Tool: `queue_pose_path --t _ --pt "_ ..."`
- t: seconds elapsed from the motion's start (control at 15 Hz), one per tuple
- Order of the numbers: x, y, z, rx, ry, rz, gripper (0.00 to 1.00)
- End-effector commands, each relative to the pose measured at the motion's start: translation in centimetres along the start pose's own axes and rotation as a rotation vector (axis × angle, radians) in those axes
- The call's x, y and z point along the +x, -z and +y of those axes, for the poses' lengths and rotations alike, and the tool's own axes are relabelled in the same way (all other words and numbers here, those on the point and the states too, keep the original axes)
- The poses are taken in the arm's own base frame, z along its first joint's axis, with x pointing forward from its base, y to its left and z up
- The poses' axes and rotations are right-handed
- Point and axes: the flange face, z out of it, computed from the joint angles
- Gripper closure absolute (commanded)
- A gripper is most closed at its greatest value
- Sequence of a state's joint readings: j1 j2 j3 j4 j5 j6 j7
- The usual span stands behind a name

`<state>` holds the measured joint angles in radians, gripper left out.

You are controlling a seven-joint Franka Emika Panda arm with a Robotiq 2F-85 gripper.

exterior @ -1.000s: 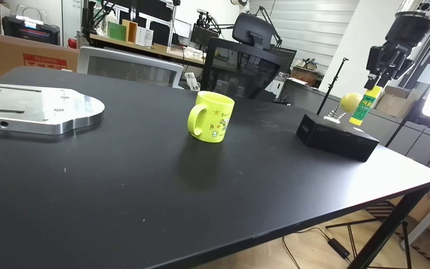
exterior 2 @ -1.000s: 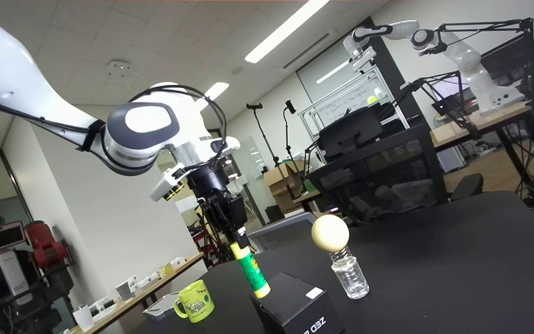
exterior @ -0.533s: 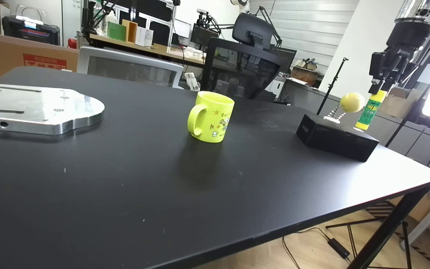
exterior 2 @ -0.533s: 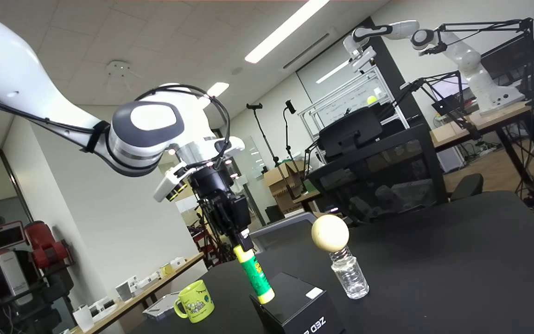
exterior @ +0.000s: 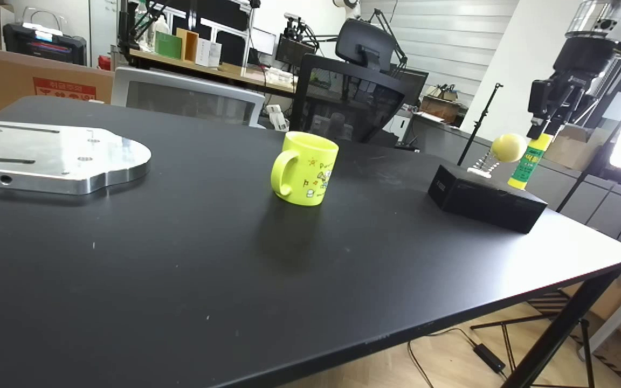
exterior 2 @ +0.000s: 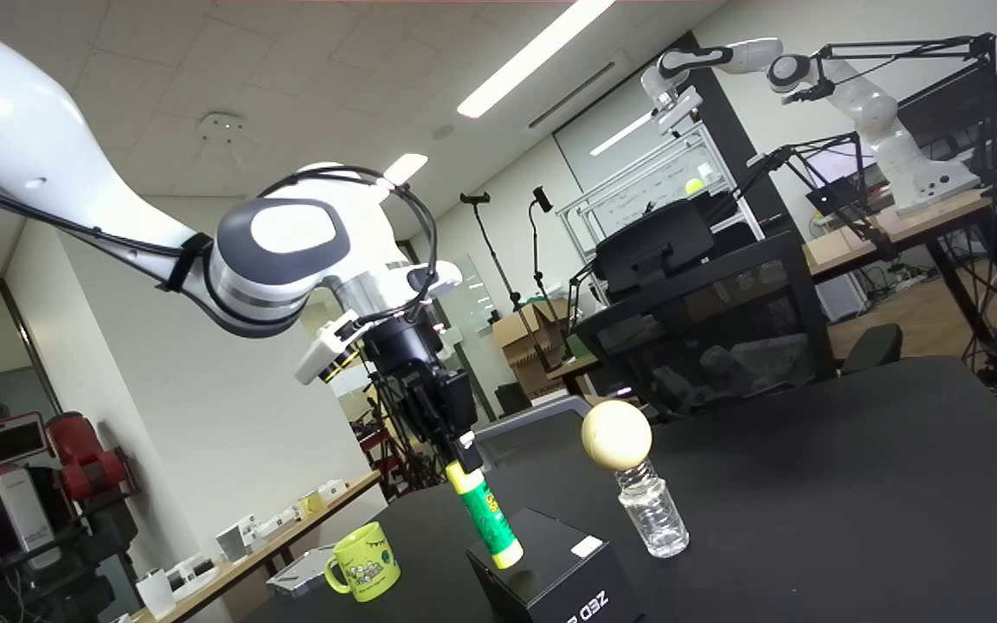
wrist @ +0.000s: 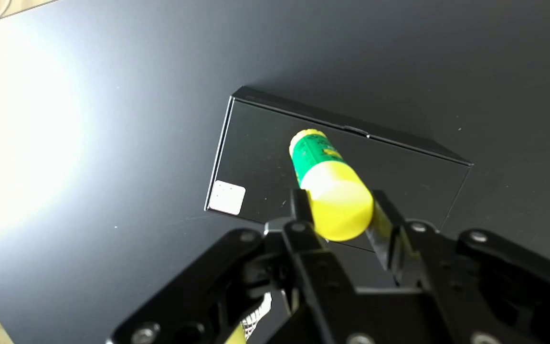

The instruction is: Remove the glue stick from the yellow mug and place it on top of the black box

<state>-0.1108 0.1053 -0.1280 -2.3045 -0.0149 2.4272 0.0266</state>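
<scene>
While yel mug (exterior: 308, 171) stands apart, claw (wrist: 340, 206) clamped on glue stick (exterior 2: 485, 514), over blk box (exterior: 487, 200), contact unclear

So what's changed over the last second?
The gripper and the glue stick it holds dropped slightly toward the black box, also shifting right in an exterior view. Nothing newly grasped or released. Box, yellow mug and ball stayed put.

"What can you see on the black table (exterior: 192, 280)?"

"A yellow mug (exterior: 310, 172) standing up, and a black box (exterior: 485, 198) well apart from it."

"Anything more?"

"Yes, a clear bottle (exterior 2: 653, 512) stands near the box. And a shiny metal plate (exterior: 52, 153) lies flat, with holes in it."
</scene>
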Motion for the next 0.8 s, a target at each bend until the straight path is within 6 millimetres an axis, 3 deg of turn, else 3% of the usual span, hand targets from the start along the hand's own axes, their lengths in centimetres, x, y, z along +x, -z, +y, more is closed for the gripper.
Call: queue_pose_path --t 0.0,0.33,0.4,0.47,0.73 --pt "0.3 -0.4 0.1 0.005 -0.011 0.017 0.92" --pt "0.3 -1.0 0.0 0.017 -0.022 0.018 0.92" --pt "0.3 -1.0 0.0 0.019 -0.025 0.016 0.42" --pt "0.2 -1.0 0.0 0.022 -0.025 0.014 0.41" --pt "-0.1 0.7 0.3 0.030 -0.039 0.017 0.14"
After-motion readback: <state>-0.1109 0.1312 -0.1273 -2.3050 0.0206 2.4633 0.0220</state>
